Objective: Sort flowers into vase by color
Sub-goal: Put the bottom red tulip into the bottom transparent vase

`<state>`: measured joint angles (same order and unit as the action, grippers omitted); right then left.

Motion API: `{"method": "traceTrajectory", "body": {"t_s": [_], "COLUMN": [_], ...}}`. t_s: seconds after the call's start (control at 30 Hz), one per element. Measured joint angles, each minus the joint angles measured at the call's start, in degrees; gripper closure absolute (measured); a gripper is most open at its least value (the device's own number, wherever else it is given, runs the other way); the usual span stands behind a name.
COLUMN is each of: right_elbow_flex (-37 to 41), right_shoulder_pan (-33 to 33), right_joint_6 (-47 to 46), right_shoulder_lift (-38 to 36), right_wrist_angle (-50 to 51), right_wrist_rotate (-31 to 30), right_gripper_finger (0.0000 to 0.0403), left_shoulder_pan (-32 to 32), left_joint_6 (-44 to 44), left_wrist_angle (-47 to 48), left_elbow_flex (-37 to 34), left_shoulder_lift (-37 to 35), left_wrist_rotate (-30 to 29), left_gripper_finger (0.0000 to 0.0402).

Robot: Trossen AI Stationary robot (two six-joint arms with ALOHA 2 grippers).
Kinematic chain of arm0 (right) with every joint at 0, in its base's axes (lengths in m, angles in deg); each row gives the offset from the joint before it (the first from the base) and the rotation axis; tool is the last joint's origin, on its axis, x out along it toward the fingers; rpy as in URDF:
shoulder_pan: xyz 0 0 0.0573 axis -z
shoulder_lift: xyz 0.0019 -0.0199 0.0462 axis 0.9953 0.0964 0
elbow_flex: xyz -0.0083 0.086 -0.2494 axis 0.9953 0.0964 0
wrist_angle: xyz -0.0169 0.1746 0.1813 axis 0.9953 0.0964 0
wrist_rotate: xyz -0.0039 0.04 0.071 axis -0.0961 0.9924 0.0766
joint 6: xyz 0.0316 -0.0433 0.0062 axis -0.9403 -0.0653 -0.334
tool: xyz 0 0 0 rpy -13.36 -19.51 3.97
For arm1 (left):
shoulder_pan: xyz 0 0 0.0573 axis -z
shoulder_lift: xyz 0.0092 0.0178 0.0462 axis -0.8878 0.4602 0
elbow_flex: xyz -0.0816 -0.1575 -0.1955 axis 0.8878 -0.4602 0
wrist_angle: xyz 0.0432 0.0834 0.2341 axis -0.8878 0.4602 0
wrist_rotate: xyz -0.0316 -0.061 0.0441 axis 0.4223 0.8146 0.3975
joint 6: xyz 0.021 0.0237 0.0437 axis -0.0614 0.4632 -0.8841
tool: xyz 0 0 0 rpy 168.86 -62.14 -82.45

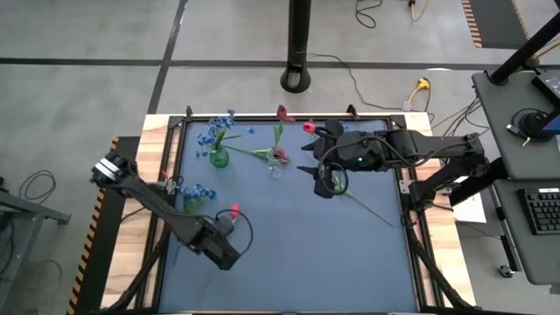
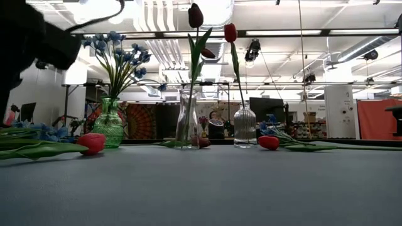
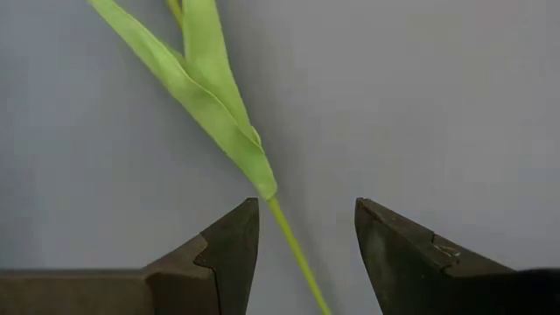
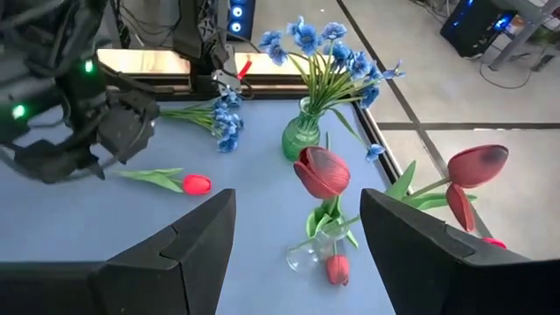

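Left gripper (image 3: pixel 306 254) poised with fingers open astride the thin green stem of the red tulip-like flower (image 1: pixel 229 213) lying flat near the bench's left edge, stem running lengthwise between them.

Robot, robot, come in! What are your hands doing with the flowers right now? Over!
Left gripper open, straddling a tulip stem on the mat. Right gripper open, above the clear vase. Blue flowers in green vase. Nothing blocking.
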<state>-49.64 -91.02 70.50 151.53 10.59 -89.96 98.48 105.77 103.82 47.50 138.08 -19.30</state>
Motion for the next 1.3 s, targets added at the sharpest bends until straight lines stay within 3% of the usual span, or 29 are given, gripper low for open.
{"method": "traceTrajectory", "body": {"t_s": [0.5,0.9,1.03,1.3], "right_elbow_flex": [0.3,1.9,2.1,2.1], "right_shoulder_pan": [0.0,0.0,-0.1,-1.1], "right_joint_6": [0.6,1.0,1.0,1.0], "right_shoulder_lift": [0.0,0.1,0.2,-0.2], "right_wrist_angle": [0.4,1.3,1.3,1.5], "right_wrist_rotate": [0.0,0.0,0.0,0.0], "right_gripper_finger": [0.0170,0.0170,0.0170,0.0170], "left_shoulder_pan": [0.0,0.0,0.0,0.2], "left_joint_6": [0.7,1.1,-1.6,-5.8], "left_wrist_angle": [1.5,1.1,1.3,4.1], "left_elbow_flex": [0.8,0.7,0.4,0.3], "left_shoulder_lift": [4.9,9.3,8.2,0.2], "left_wrist_rotate": [-3.0,-3.1,-3.9,-8.4], "left_gripper_finger": [0.0251,0.0347,0.0392,0.0398]}}
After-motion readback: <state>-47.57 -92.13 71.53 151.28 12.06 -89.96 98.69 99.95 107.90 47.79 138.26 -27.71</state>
